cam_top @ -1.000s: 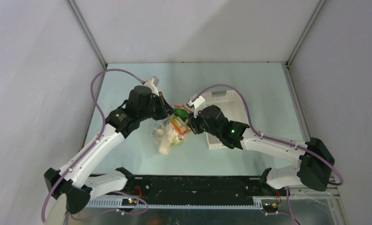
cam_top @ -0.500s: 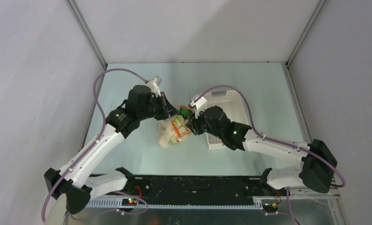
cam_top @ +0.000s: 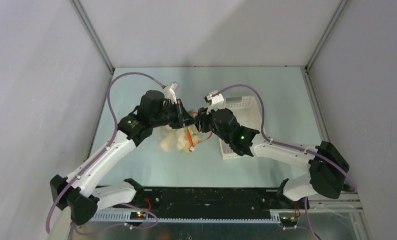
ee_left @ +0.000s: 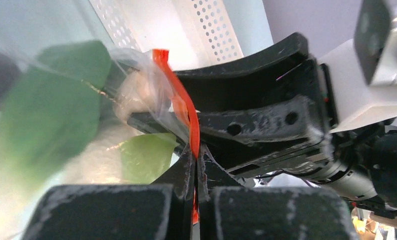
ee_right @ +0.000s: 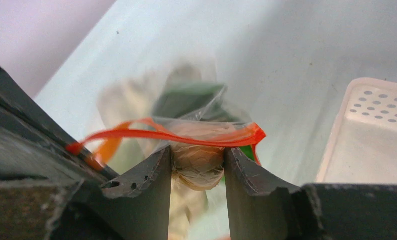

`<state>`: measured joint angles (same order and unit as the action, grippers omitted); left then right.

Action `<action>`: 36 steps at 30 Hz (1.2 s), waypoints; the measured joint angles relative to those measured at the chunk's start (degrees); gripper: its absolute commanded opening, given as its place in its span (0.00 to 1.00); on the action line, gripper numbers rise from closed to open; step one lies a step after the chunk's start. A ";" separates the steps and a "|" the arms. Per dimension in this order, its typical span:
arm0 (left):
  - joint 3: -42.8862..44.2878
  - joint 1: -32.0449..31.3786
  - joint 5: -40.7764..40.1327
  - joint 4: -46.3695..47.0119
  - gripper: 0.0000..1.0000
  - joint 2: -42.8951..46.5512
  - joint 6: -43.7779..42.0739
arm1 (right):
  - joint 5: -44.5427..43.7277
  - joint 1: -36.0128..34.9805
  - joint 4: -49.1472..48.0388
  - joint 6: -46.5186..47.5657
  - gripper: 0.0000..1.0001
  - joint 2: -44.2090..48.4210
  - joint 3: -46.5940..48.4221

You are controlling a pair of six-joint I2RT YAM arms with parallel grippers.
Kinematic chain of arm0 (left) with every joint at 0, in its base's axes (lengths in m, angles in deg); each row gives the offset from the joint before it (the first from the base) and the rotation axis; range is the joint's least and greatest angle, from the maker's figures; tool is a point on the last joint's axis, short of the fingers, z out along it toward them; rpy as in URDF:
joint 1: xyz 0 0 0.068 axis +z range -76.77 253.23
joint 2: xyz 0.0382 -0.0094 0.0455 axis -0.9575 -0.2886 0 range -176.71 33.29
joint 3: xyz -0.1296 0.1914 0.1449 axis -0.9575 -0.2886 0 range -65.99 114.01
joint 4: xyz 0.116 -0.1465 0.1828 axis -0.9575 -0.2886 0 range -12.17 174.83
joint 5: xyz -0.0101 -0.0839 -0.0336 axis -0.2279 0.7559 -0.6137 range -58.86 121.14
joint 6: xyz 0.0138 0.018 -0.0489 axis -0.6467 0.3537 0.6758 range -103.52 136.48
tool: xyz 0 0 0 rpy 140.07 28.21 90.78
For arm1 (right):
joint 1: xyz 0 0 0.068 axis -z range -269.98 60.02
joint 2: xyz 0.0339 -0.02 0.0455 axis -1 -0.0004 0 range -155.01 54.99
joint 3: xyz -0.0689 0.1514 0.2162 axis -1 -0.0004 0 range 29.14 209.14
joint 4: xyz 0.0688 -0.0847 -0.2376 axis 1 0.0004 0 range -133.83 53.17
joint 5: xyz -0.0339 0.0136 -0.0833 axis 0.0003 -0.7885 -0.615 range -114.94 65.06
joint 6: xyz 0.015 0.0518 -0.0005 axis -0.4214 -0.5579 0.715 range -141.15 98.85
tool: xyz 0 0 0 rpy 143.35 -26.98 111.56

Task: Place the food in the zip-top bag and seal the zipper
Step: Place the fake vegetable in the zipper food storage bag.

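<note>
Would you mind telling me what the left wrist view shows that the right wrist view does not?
Only the left wrist view shows the left gripper pinched shut on the zipper. Only the right wrist view shows the right gripper clamping a pale lump through the zip-top bag, with the zipper bowed in an arc above it. Both show green food inside the bag and the white basket.

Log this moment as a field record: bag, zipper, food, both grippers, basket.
zip-top bag: clear, held between both grippers
zipper: red-orange strip, strands apart in places, not fully sealed
food: green and pale pieces inside the bag
left gripper: shut on the zipper
right gripper: clamped on the bag around a pale lump
basket: white, perforated, beside the right arm
</note>
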<state>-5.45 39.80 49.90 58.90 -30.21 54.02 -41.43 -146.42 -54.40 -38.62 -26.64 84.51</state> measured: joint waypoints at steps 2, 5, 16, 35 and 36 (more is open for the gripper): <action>0.00 -0.26 0.11 -0.04 0.00 -0.13 -0.13 | -1.66 0.00 -1.25 -0.94 0.27 -0.02 0.33; 0.00 -0.31 0.13 -0.09 0.00 -0.13 -0.31 | -3.08 0.07 -2.91 -2.36 0.31 -0.02 0.46; 0.00 -0.52 0.31 -0.28 0.00 -0.11 -0.17 | -2.58 0.83 -3.50 -6.97 0.61 -0.68 0.50; 0.00 -0.59 -4.17 -2.08 0.00 1.29 0.00 | -3.17 0.57 4.66 -5.38 0.99 4.57 0.59; 0.00 -0.57 -4.26 -2.01 0.00 1.44 0.00 | -2.75 0.59 5.64 -4.90 0.99 5.62 0.59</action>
<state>-5.45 39.23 45.64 56.89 -28.77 54.02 -44.18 -145.83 -48.76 -43.52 -21.02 85.10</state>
